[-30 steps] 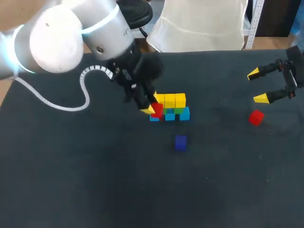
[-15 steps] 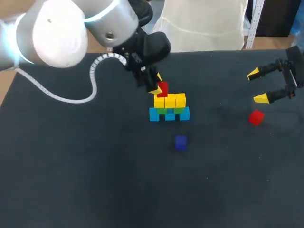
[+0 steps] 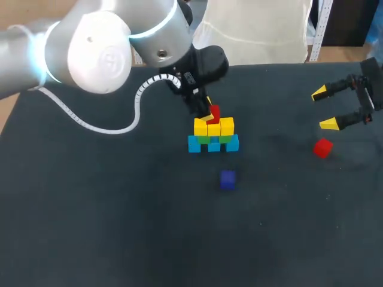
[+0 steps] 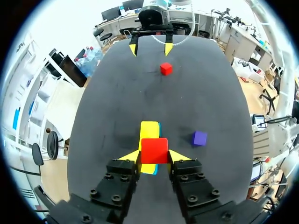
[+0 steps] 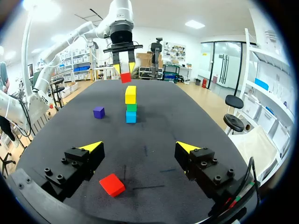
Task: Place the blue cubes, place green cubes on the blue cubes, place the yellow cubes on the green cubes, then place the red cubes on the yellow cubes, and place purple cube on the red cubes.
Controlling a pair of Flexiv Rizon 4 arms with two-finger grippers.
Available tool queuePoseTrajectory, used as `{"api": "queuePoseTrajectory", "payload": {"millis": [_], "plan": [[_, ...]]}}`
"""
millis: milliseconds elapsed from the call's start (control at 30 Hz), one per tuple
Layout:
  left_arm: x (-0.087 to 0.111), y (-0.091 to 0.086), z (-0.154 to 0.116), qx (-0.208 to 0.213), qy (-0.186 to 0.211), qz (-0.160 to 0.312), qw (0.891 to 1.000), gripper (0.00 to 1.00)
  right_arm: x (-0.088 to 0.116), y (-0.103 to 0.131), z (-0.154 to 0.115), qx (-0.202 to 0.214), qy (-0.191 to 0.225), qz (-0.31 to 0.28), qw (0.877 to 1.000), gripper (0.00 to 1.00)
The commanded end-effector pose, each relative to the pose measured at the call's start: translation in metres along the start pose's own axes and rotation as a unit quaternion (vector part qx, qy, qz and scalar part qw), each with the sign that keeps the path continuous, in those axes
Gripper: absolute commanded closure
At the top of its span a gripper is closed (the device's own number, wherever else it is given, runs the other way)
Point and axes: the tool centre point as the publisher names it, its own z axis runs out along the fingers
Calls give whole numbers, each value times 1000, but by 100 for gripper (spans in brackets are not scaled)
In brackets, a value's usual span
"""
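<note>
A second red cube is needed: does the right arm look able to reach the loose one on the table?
Probably yes: the right gripper hangs open close by the loose red cube, with nothing between them.

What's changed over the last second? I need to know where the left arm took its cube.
The left end effector, shut on a red cube throughout, carried it, already high, from over the stack's front left back to above the yellow cubes, then shifted it rightward over that row. The right end effector, open, the loose red cube, the purple cube and the stack stayed put.
</note>
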Motion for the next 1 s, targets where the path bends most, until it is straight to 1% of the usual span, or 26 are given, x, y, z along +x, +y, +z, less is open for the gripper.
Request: {"api": "queuePoseTrajectory", "payload": {"millis": [33, 100, 133, 200, 600, 1000], "plan": [[6, -1, -1, -5, -2, 0, 1000, 100, 0, -1, 0, -1, -1, -1, 1000, 0], [8, 0, -2, -5, -6, 1, 1000, 100, 0, -1, 0, -1, -1, -1, 1000, 0], [9, 1, -2, -6, 3, 6, 1000, 100, 0, -1, 0, -1, -1, -1, 1000, 0], [10, 2, 0, -4, 1, 2, 1000, 100, 0, -1, 0, -1, -1, -1, 1000, 0], [11, 2, 6, 2, -4, 21, 1000, 100, 0, -1, 0, -1, -1, -1, 1000, 0], [13, 3, 12, 12, 2, 22, 1000, 100, 0, -1, 0, -1, -1, -1, 1000, 0]]}}
